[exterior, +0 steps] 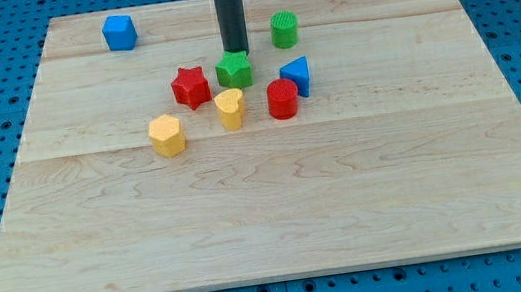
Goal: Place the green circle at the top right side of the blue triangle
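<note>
The green circle (284,29) stands upright near the view's top, above and a little left of the blue triangle (297,77). The two are apart by about a block's width. My tip (236,50) is left of the green circle and just above the green star (234,70), close to or touching its top edge. The dark rod rises straight up out of the view's top.
A red star (190,87), a yellow heart (229,108), a red cylinder (283,99) and a yellow hexagon (166,135) cluster around the middle. A blue cube (119,31) sits at the top left. The wooden board (280,214) lies on blue pegboard.
</note>
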You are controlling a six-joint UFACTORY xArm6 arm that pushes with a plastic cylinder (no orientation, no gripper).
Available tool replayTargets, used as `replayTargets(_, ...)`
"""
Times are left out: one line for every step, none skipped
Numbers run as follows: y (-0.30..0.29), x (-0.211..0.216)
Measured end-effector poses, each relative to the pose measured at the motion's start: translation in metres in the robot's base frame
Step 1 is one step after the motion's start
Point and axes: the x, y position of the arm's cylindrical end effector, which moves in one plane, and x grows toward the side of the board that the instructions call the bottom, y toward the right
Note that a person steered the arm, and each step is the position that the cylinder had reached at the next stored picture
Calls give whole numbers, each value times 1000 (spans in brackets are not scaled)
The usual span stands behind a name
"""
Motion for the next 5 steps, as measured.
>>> replayTargets(13,-18)
replayTargets(20,-76)
replayTargets(52,-73)
replayTargets(62,-12)
replayTargets(66,32)
